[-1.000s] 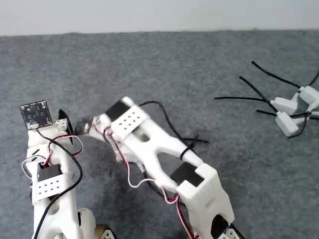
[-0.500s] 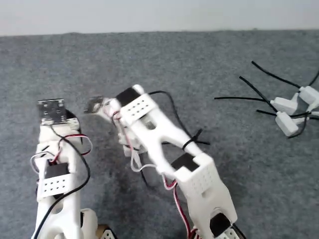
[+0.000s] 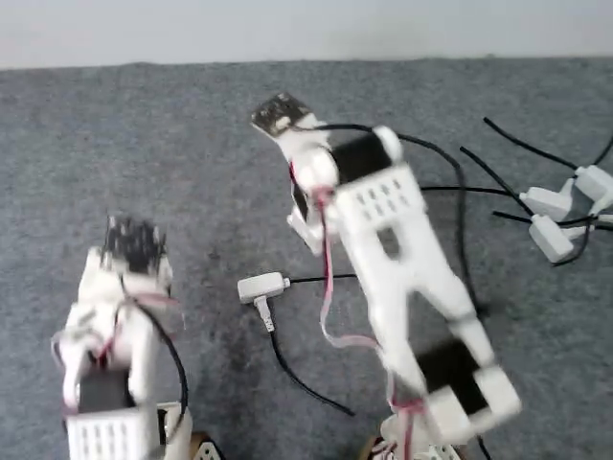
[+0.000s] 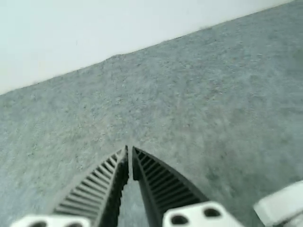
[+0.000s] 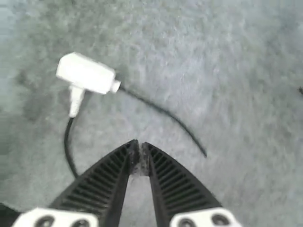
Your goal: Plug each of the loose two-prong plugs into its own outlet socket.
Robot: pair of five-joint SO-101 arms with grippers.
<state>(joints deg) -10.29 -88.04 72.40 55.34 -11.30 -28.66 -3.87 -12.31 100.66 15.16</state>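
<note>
Both end effectors are pressed together, pinching nothing. The left end effector (image 4: 129,150) hangs over bare grey bench (image 4: 199,90). The right end effector (image 5: 138,144) is near a white plug (image 5: 87,75) lying between the arms. More plugs (image 3: 560,216) sit far right, cut off at the edge; I cannot tell whether any are seated.

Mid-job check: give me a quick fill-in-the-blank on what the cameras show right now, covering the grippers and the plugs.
1. The left gripper and the right gripper are both ___ and hold nothing.
2. The white connector lying between the two arms has ___ cords running from it.
3. The cluster of white plugs lies near the ___ edge of the high view.

Missing words: shut; black; right.
</note>
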